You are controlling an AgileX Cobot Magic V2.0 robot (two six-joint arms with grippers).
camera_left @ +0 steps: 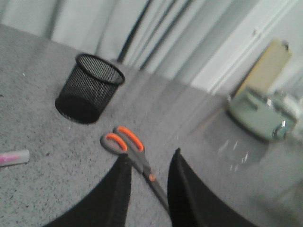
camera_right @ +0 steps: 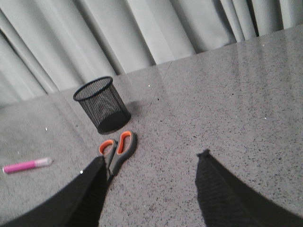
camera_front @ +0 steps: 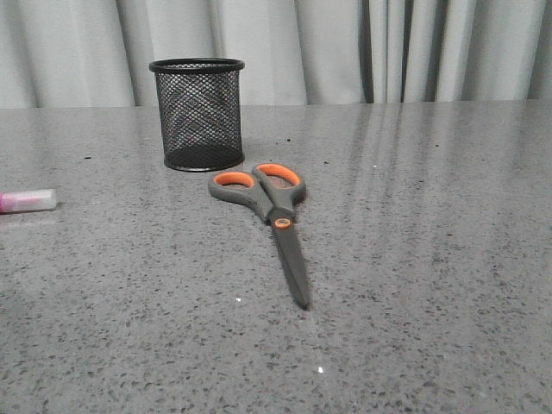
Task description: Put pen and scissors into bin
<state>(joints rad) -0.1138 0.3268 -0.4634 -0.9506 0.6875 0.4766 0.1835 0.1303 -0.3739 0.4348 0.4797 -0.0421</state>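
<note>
The scissors (camera_front: 267, 207) lie flat on the grey table, orange-lined handles toward the bin (camera_front: 197, 114), blades closed and pointing at the front edge. The bin, a black mesh cup, stands upright just behind the handles. The pink pen (camera_front: 26, 201) lies at the far left edge. Neither gripper shows in the front view. My left gripper (camera_left: 151, 156) is open and hovers over the scissors (camera_left: 122, 141), whose pivot shows in the gap between its fingers. My right gripper (camera_right: 152, 157) is wide open and holds nothing; the scissors (camera_right: 118, 147) lie by its one finger. The bin (camera_right: 102, 105) and pen (camera_right: 26, 166) lie beyond.
Pale curtains hang behind the speckled grey table (camera_front: 414, 259). In the left wrist view a grey-green device (camera_left: 260, 116) and a beige board (camera_left: 270, 66) stand off to one side, past the bin (camera_left: 87, 90) and pen (camera_left: 14, 157).
</note>
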